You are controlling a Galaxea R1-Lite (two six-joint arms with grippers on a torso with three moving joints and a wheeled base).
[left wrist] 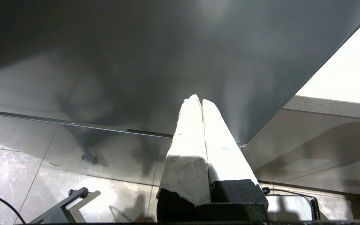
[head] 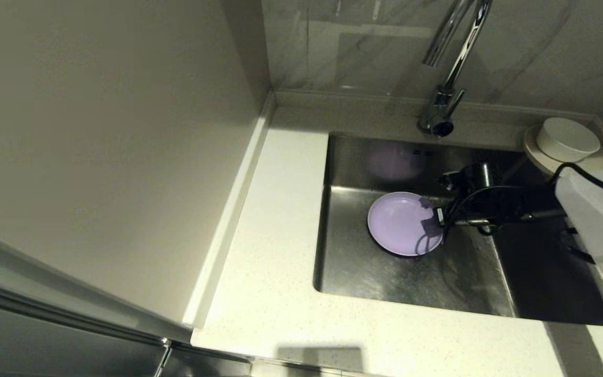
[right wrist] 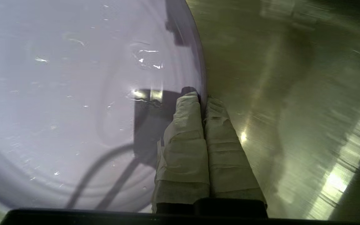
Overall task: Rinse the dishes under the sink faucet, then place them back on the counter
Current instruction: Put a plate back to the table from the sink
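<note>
A lilac plate (head: 401,222) is down in the steel sink (head: 380,272), below and left of the chrome faucet (head: 445,99). My right gripper (head: 435,219) reaches in from the right and is shut on the plate's right rim. The right wrist view shows the rim (right wrist: 198,62) pinched between the two wrapped fingers (right wrist: 186,125), with water drops on the plate (right wrist: 58,93). A white bowl (head: 567,139) sits on a cream plate (head: 602,159) on the counter (head: 275,251) at the back right. My left gripper (left wrist: 197,100) is shut on nothing, parked low beside a grey cabinet.
Walls close off the counter on the left and at the back, with a low raised rim (head: 228,209) along them. The sink's right half (head: 547,283) lies in dark shadow under my right arm (head: 600,225). Tiled floor (left wrist: 27,175) lies beneath the left gripper.
</note>
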